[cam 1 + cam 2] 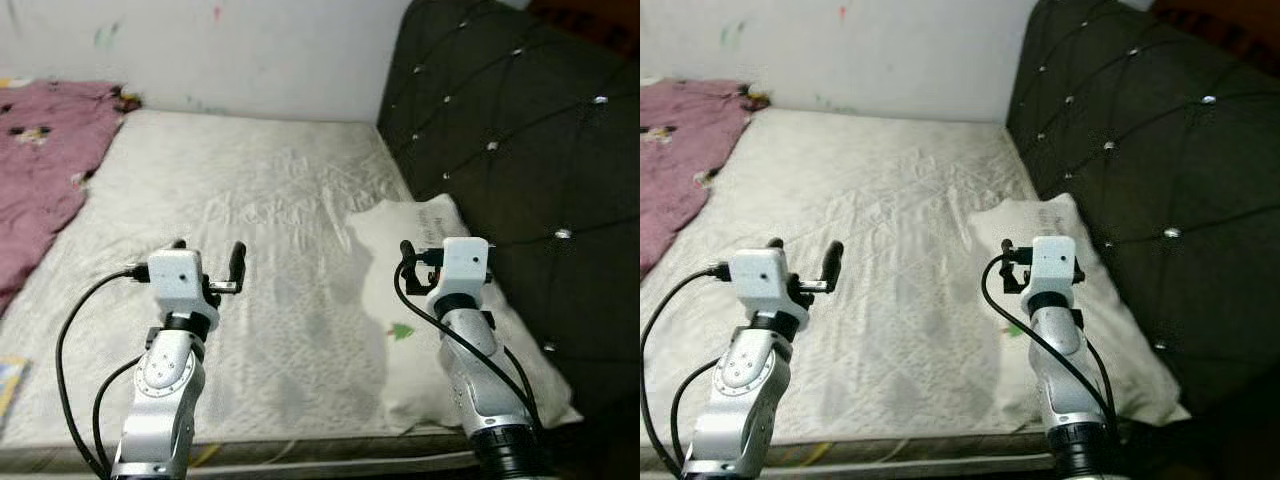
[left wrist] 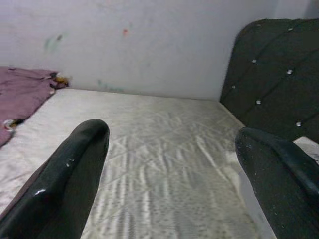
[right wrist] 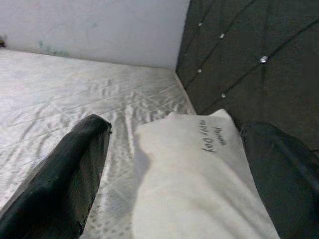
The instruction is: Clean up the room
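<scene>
Pillow (image 1: 440, 300), white, soft and rectangular with small dark lettering on its cover and a little green mark near its middle, lay on the mattress (image 1: 260, 230) along the edge that met the dark tufted headboard (image 1: 520, 130). Its long axis ran alongside that headboard, from the mattress's near corner toward the far wall, and its lettered end pointed away from the robot. It lay flat, with its near end reaching the mattress's front edge.

The right gripper (image 3: 174, 164) hovered over the pillow, aimed along its length toward the far wall. Its two black fingers (image 3: 65, 179) stood wide apart, one over the bare mattress beside the pillow and the other over the pillow's headboard side, and nothing was between them. They did not touch the cover.

The left gripper (image 1: 208, 258) was held up over the middle of the mattress near its front edge, well apart from the pillow. Its fingers (image 2: 70, 174) were also spread wide and empty, pointing toward the pale wall (image 2: 149, 40) at the far edge.

The mattress was a pale grey-white quilted one with a wrinkled diamond pattern. A crumpled mauve blanket (image 1: 40, 170) with small printed patches lay over its far left corner and down the left edge. A flat yellow and blue item (image 1: 8, 385) showed at the left edge near the front, too cut off to identify.
</scene>
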Controlling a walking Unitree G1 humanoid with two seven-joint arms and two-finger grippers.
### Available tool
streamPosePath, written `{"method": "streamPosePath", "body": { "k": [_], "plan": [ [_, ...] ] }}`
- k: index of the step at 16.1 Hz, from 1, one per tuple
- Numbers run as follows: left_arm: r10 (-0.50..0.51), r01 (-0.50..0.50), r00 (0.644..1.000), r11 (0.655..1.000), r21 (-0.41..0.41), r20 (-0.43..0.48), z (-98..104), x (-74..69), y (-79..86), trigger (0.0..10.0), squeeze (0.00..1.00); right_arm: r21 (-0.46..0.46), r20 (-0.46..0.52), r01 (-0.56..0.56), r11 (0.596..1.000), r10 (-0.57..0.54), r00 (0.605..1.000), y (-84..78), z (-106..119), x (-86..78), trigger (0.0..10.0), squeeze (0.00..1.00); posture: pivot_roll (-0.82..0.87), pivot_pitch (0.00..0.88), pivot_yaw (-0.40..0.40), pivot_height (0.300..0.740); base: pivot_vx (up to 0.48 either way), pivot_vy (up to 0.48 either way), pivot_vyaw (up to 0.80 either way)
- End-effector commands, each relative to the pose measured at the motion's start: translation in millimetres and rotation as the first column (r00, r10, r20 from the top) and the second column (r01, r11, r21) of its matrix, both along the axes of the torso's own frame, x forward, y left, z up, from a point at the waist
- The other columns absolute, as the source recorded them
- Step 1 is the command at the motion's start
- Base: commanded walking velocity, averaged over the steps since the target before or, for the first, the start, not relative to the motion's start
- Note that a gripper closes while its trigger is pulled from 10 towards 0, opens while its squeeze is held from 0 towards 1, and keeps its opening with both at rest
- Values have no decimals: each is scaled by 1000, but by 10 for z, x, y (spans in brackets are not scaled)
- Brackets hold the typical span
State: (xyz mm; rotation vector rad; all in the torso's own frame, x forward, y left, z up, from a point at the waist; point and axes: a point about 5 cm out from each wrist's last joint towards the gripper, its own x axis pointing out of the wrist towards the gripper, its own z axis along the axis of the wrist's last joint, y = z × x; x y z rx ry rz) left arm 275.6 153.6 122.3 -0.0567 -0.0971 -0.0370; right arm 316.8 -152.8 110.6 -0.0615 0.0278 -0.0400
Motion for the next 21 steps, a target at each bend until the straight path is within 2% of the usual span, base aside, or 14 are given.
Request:
{"method": "streamPosePath", "body": {
  "k": [1,4,6,7,9,10,11,13,16,21],
  "plan": [
    [-36,36,999,999,-11,8,27,10,-87,10000,0,-15,-19,36,999,-36,999,-106,-17,3,10000,0,-23,11,-43,740,0,0,0],
    [-40,40,999,999,-12,12,35,6,-94,10000,0,-50,-16,30,998,-31,999,-79,-19,6,10000,0,-24,12,-44,740,0,0,0],
    [-37,38,999,999,-15,14,38,5,-89,10000,0,-172,39,-16,985,23,999,-13,36,16,10000,0,-24,12,-45,740,0,0,0],
    [-36,37,999,999,-15,14,38,5,-89,10000,0,-186,49,-21,982,31,998,-4,44,16,10000,0,-23,12,-45,740,0,0,0],
    [-33,33,999,999,-16,13,34,2,-84,10000,0,-185,51,-16,983,26,998,-2,46,10,10000,0,-25,12,-44,740,0,0,0],
    [-34,34,999,999,-14,13,34,1,-86,10000,0,-172,30,16,985,-11,999,-57,23,16,10000,0,-26,12,-44,740,0,0,0],
    [-36,36,999,999,-13,14,36,2,-89,10000,0,-132,2,14,991,-14,1000,-70,-3,20,10000,0,-25,12,-44,740,0,0,0],
    [-35,36,999,999,-7,12,30,-1,-97,10000,0,-82,14,-34,996,35,999,-26,16,14,10000,0,-26,15,-42,740,0,0,0],
    [-42,42,999,999,-11,12,29,-3,-108,10000,0,-95,44,-84,992,89,995,53,60,-5,10000,0,-27,17,-45,740,0,0,0],
    [-54,54,999,998,-13,6,13,-23,-139,10000,0,-70,35,-86,994,88,995,44,39,-11,10000,0,-27,19,-46,740,0,0,194]
  ]
}}
